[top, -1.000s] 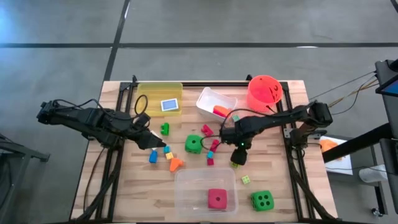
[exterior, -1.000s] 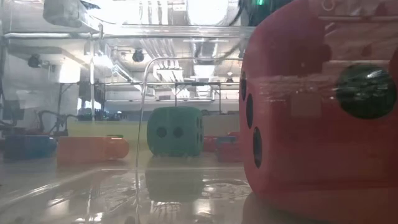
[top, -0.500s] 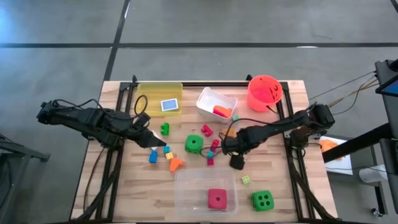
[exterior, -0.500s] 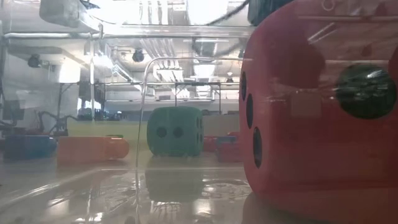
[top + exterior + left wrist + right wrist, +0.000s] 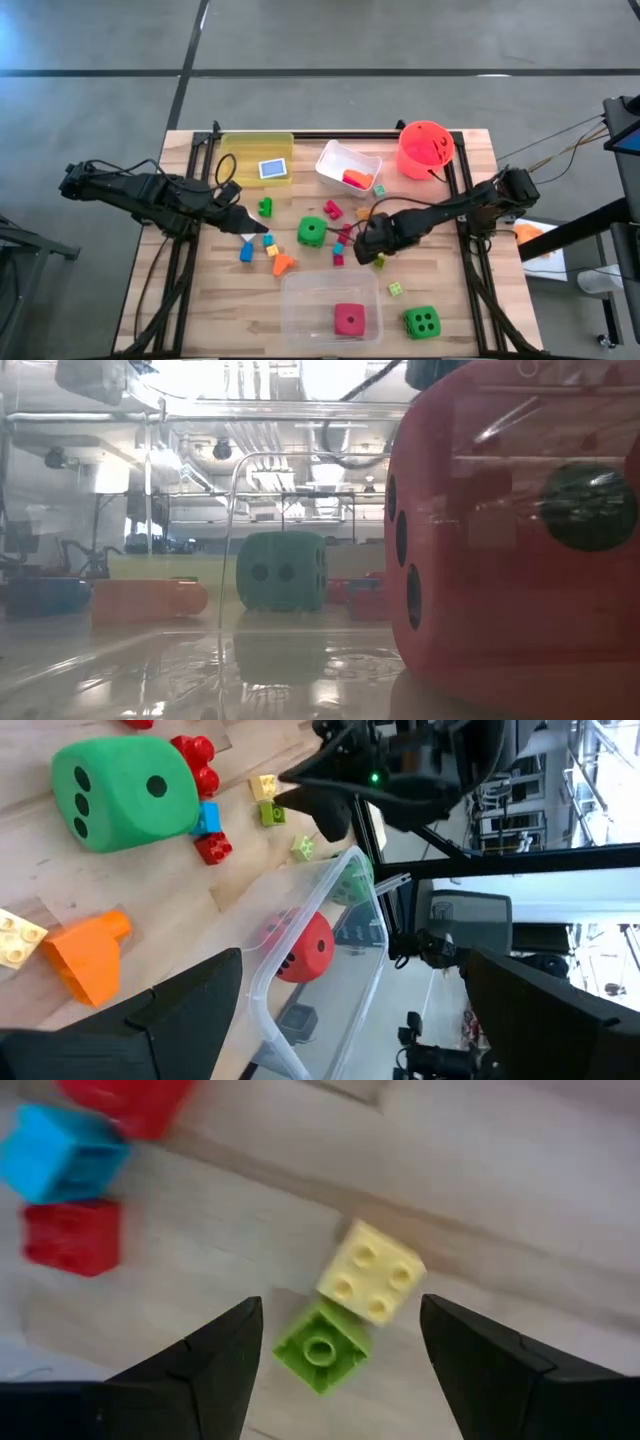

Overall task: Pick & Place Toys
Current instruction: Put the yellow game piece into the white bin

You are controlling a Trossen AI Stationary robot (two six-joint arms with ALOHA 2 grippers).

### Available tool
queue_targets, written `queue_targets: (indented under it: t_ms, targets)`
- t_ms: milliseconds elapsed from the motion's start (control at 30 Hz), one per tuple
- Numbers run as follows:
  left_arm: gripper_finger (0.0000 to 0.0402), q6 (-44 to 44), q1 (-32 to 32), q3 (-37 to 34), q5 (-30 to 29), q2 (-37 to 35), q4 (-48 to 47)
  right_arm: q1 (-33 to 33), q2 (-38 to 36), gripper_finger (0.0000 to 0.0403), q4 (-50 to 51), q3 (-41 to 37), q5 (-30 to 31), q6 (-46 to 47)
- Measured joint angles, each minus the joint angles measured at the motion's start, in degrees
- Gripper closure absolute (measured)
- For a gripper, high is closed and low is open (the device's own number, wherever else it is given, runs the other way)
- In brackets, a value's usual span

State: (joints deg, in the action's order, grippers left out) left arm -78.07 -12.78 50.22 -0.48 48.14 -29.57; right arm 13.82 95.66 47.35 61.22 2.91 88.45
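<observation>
1. The right gripper (image 5: 340, 1370) is seen low over the wooden table (image 5: 450, 300), right of centre in the high view; its fingers are held apart with nothing between them.
2. A pale yellow block (image 5: 371, 1272) and a green block (image 5: 321, 1348), touching corner to corner, lie on the wood just ahead of the open fingers, in the middle of the right wrist picture.
3. Judged from this, the step in hand is a pick of one of these two small blocks. One block should be chosen and the fingers centred on it alone, so that its neighbour is not pinched or pushed.
4. The jaws should be lowered fully before being closed, since the blocks are low and could slip out.
5. A blue block (image 5: 62, 1152) and a red block (image 5: 72, 1235), at the upper left of that picture, lie well clear.
6. The left gripper (image 5: 243, 226) waits left of centre, fingers spread and empty.
7. The clear tub (image 5: 300, 290), at the bottom centre, already holds a pink die (image 5: 348, 320).
</observation>
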Motion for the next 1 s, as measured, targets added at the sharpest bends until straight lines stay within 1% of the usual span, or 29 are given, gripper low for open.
queue_targets:
  t_ms: [133,267,433,600,767,867,1000]
  targets:
    - [0.0032,-0.44,0.02,0.0,-0.19,0.0,0.03,0.67,0.38,0.0136,-2.34,-1.97,0.98,7.09]
    - [0.0032,-0.45,0.4,0.0,-0.18,0.0,0.18,1.31,0.86,0.0136,-5.06,-3.12,2.99,10.72]
    - [0.0032,-0.48,0.85,0.02,-0.19,0.0,0.29,1.08,1.97,0.0136,-6.1,-3.7,3.92,11.64]
    - [0.0032,-0.61,0.87,0.02,-0.19,-0.02,0.22,1.22,4.73,0.0136,-6.16,-3.61,2.76,11.59]
    - [0.0032,-0.61,0.87,0.02,-0.19,-0.02,0.21,1.31,6.38,0.0137,-5.82,-3.39,2.84,10.31]
    - [0.0032,-0.59,0.9,0.02,-0.19,-0.02,0.19,1.3,6.41,0.0155,-5.62,-3.4,2.99,10.36]
    - [0.0032,-0.58,0.92,0.04,-0.19,-0.02,0.2,1.31,6.4,0.0211,-5.04,-3.52,3.06,9.75]
